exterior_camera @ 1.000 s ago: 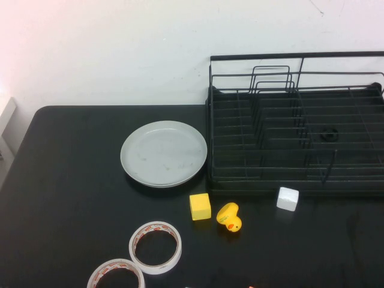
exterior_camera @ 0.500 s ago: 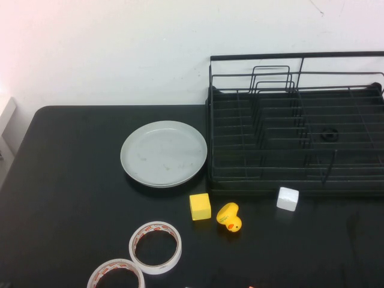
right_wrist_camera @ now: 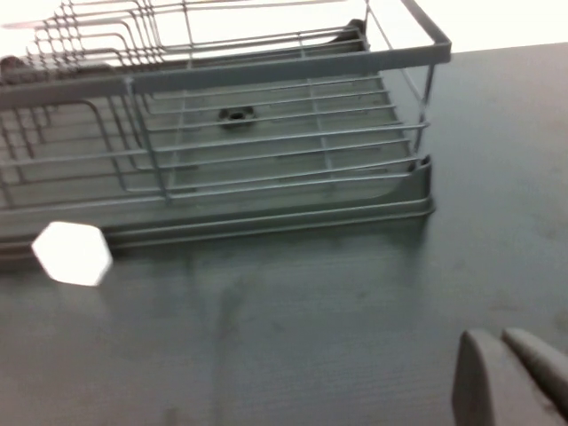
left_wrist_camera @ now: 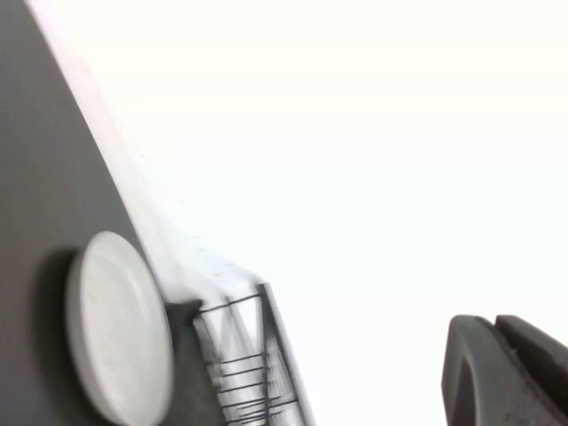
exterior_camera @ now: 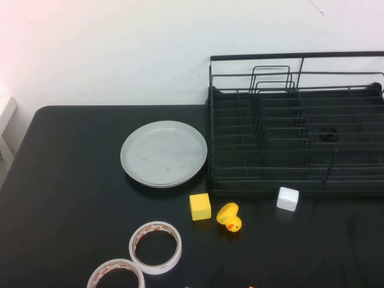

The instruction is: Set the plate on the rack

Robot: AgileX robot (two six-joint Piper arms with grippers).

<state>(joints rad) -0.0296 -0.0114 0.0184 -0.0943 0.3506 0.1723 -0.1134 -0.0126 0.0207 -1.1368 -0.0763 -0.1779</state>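
My left gripper [left_wrist_camera: 506, 373] shows only as a grey finger at the corner of its wrist view, raised above the table and aimed toward the far wall; it is closed. My right gripper [right_wrist_camera: 515, 377] is likewise just a grey finger low over the bare table [right_wrist_camera: 311, 337], near the rack's front corner, and it is also closed. Neither arm appears in the high view, and neither holds anything that I can see.

The plate [exterior_camera: 164, 153] lies flat on the table, its right edge just beside the left side of the rack [exterior_camera: 297, 138], which stands empty of dishes. I judge the plate stiff, fairly heavy and breakable, with a smooth glaze that could slip (a flat-lying plate offers little to pinch). The raised rim is the place to grip, one finger under the lip, probably on the side facing my left arm. The yellow block [exterior_camera: 200, 206], rubber duck [exterior_camera: 229, 217], white cube [exterior_camera: 288, 198] and tape rolls [exterior_camera: 155, 247] sit nearer me, apart from the plate.
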